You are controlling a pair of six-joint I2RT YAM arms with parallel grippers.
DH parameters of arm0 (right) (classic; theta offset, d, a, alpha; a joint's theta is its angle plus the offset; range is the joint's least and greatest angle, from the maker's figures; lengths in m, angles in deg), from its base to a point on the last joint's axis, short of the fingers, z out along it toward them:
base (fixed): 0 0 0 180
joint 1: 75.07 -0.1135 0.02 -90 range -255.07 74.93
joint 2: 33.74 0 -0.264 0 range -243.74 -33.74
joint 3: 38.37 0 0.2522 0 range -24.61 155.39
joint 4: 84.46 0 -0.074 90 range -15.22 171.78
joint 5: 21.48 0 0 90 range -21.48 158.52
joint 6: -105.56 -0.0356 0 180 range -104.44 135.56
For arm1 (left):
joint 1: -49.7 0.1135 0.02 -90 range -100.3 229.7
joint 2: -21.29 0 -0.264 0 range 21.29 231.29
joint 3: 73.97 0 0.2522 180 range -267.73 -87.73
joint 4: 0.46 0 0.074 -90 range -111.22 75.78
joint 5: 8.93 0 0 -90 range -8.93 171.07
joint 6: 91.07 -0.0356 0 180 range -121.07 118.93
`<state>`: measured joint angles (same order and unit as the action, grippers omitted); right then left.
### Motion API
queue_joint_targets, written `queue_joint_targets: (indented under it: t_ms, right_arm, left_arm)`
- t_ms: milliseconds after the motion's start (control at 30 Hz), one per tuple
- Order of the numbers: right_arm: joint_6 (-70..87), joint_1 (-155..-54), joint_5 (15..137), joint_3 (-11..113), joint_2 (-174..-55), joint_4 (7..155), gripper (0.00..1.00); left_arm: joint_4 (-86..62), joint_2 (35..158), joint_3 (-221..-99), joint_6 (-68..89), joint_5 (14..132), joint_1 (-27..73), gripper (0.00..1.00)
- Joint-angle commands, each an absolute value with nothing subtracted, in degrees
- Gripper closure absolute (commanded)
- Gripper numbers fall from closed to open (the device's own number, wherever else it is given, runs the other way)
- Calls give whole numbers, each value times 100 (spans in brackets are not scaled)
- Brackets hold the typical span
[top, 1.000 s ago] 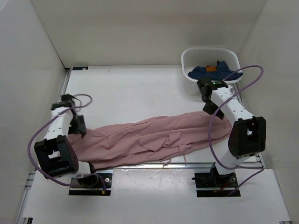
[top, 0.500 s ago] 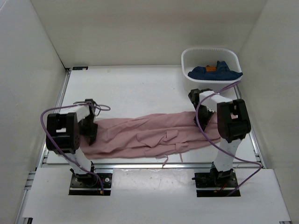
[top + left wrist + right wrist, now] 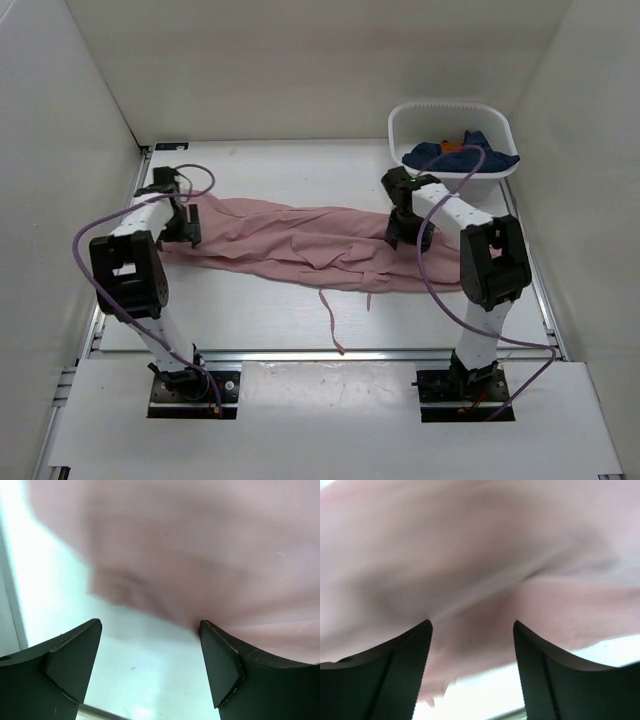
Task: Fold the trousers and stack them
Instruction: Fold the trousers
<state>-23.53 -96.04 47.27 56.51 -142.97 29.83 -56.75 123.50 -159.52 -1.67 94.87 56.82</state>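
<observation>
The dusty-pink trousers (image 3: pixel 300 245) lie stretched in a long wrinkled band across the middle of the table, with two thin drawstrings (image 3: pixel 328 318) trailing toward the near edge. My left gripper (image 3: pixel 188 228) is at the band's left end, open, with blurred pink cloth (image 3: pixel 200 555) just beyond its fingertips and bare table between them. My right gripper (image 3: pixel 403 228) is at the right end, open, low over the cloth (image 3: pixel 480 555), which fills the view beyond its fingers.
A white basket (image 3: pixel 400 125) stands at the far right corner and holds a dark blue garment (image 3: pixel 455 155) with an orange patch. White walls enclose the table on three sides. A metal rail (image 3: pixel 400 352) runs along the near edge.
Both arms have swung away from the near edge toward the table's middle. The trousers moved with them, from the near edge to mid-table, and still lie stretched out.
</observation>
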Motion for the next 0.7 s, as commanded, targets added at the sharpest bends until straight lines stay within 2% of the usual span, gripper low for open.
queue_joint_targets:
  t_ms: [0, 133, 233, 433, 533, 667]
  right_arm:
    - [-740, -10256, 4839, 5949, -13631, 3133, 27]
    - [34, -10915, 5101, 6545, -13744, 3352, 26]
    - [500, -11285, 5349, 7186, -14280, 3405, 26]
    - [1029, -11997, 5261, 8094, -15387, 3159, 21]
    - [1029, -12050, 5261, 8094, -15642, 3308, 16]
    - [1082, -12051, 5551, 8288, -15916, 3308, 16]
  left_arm:
    - [-6142, 11613, -16410, -107, 8750, 6401, 9]
    - [-6256, 11717, -16945, -107, 7960, 7489, 6]
    - [-6344, 12217, -17183, -107, 7756, 7843, 6]
    - [-6432, 13184, -17623, -107, 7342, 8038, 3]
    - [-6379, 13519, -17799, -107, 7219, 8038, 3]
    - [-6379, 13818, -17852, -107, 6974, 8038, 3]
